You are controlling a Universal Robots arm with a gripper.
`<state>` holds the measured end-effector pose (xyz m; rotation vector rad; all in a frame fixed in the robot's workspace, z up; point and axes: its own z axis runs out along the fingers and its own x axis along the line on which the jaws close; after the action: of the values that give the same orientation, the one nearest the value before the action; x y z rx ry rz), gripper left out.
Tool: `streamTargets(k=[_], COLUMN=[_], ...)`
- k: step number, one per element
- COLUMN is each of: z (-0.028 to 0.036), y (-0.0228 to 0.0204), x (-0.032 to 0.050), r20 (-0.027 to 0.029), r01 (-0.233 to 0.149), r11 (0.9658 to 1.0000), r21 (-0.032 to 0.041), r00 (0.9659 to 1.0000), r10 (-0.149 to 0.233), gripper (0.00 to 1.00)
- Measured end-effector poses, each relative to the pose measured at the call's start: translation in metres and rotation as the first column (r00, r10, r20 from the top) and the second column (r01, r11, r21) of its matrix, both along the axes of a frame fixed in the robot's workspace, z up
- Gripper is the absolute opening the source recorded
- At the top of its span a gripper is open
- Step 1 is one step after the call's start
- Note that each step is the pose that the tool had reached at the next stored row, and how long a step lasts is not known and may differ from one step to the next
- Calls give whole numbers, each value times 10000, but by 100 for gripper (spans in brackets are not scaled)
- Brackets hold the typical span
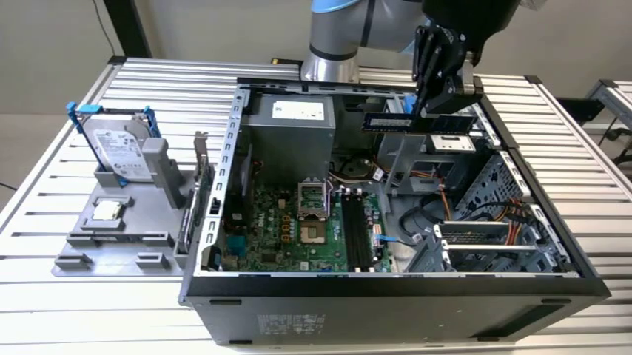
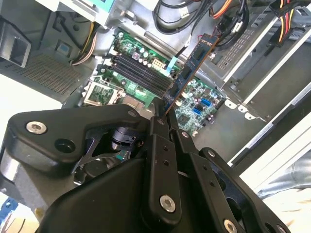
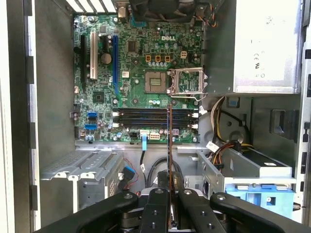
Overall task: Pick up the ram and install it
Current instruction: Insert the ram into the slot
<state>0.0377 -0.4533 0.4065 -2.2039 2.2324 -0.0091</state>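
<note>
Holding the ram (image 1: 387, 121) over the open computer case (image 1: 395, 287).
Upper right in the exterior view, the gripper (image 1: 427, 117) is closed tight on the ram's flat faces, and it hangs in mid-air above the case. That pinch likely keeps the contact edge free; the ram lies crosswise to the black slots (image 1: 354, 225) on the green board (image 1: 277, 229).

The ram (image 2: 195, 60) is blue with black chips, the motherboard (image 3: 146, 46) green, the tool (image 2: 163, 115) black.
</note>
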Motion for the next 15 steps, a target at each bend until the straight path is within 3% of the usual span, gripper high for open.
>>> streamTargets(k=[9, 15], z=[0, 0], y=[0, 0], x=[0, 0], r20=[0, -5], r01=[87, 670], r11=[10000, 9978], r21=[0, 0], r00=[10000, 9978], r10=[-87, -670], gripper=[0, 0])
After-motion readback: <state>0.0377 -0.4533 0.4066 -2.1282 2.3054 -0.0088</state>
